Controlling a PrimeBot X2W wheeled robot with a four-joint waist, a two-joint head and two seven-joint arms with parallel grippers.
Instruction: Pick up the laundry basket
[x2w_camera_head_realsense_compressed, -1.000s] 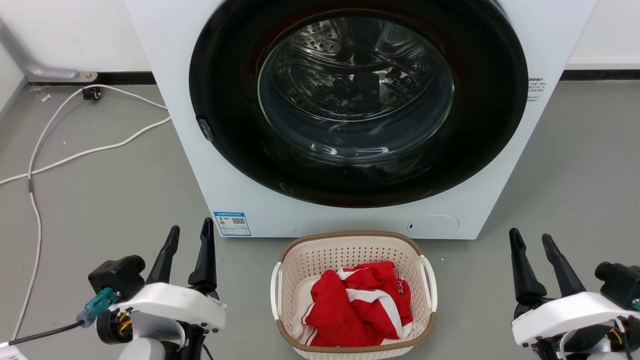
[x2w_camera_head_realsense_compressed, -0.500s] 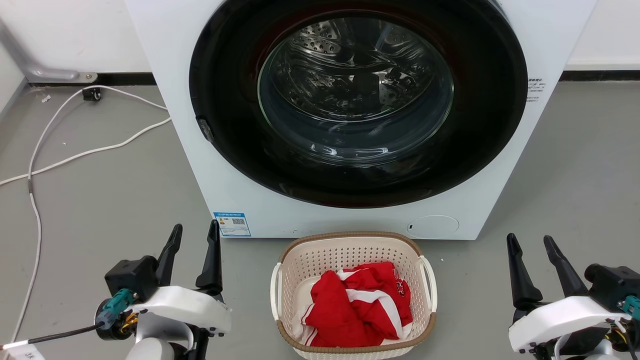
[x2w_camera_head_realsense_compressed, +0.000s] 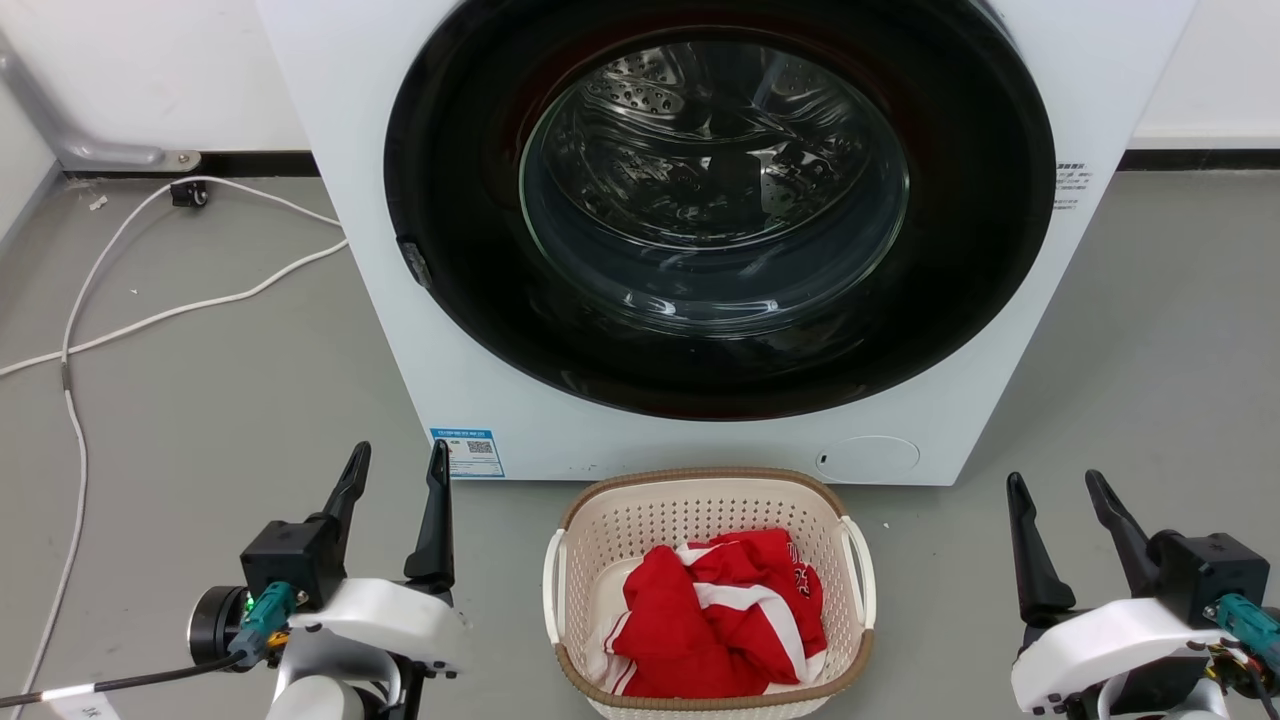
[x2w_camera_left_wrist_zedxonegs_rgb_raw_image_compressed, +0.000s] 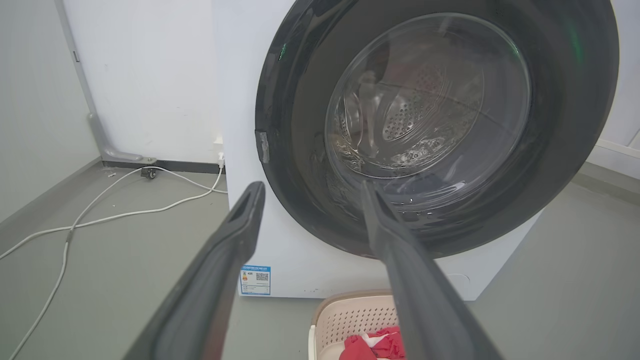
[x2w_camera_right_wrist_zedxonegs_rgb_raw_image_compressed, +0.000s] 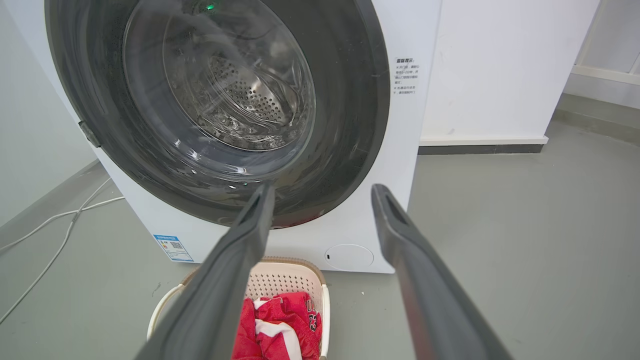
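The laundry basket (x2w_camera_head_realsense_compressed: 700, 510) is cream plastic with perforated walls, a brown rim and white side handles. It stands on the grey floor just in front of the washing machine, with red and white clothing (x2w_camera_head_realsense_compressed: 715, 615) inside. My left gripper (x2w_camera_head_realsense_compressed: 398, 460) is open to the basket's left, well apart from it, fingers pointing level toward the washing machine. To the basket's right my right gripper (x2w_camera_head_realsense_compressed: 1058, 485) is likewise open and empty. The left wrist view catches the basket (x2w_camera_left_wrist_zedxonegs_rgb_raw_image_compressed: 350, 315) low down, past the left gripper (x2w_camera_left_wrist_zedxonegs_rgb_raw_image_compressed: 312, 187). In the right wrist view the basket (x2w_camera_right_wrist_zedxonegs_rgb_raw_image_compressed: 285, 277) lies below the right gripper (x2w_camera_right_wrist_zedxonegs_rgb_raw_image_compressed: 322, 190).
The large white washing machine (x2w_camera_head_realsense_compressed: 720, 240) with its shut dark round door stands behind the basket. White cables (x2w_camera_head_realsense_compressed: 150, 300) trail over the floor at the left. Open grey floor (x2w_camera_head_realsense_compressed: 1150, 350) lies to the right.
Both grippers have turned slightly almost in place, staying open. The head camera has tipped a little, so the scene sits slightly lower. The basket has not moved.
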